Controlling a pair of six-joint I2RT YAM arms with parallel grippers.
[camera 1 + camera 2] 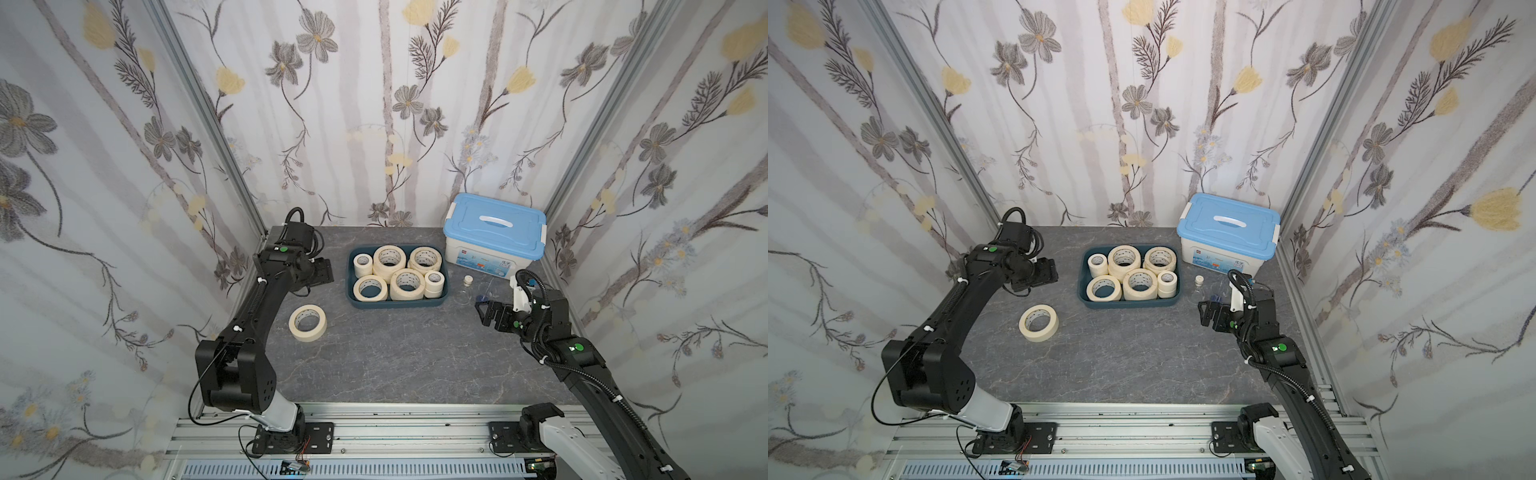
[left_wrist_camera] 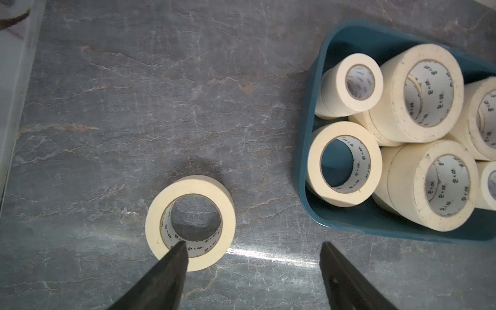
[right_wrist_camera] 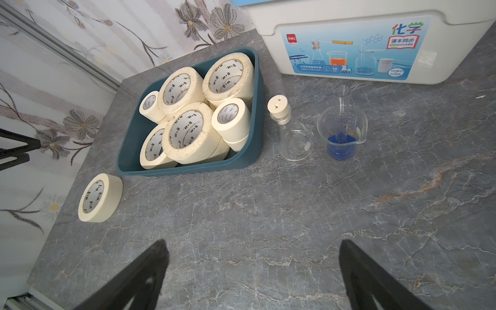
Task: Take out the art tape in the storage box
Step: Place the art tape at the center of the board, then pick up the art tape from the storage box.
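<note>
Both end effectors, left (image 2: 252, 244) & right (image 3: 253, 244), gape empty; 1 tape roll (image 1: 308, 323) on table, 6+ rolls in storage box (image 1: 353, 297).

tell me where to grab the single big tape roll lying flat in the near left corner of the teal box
Grip the wall of the tape roll, probably from straight above, one finger down its open core and one outside on the side facing the storage box wall. It lies flat with the hole up, and taller stacked rolls press against its other sides, so a grasp across its full width looks blocked. The left gripper, open, is nearest.
</note>
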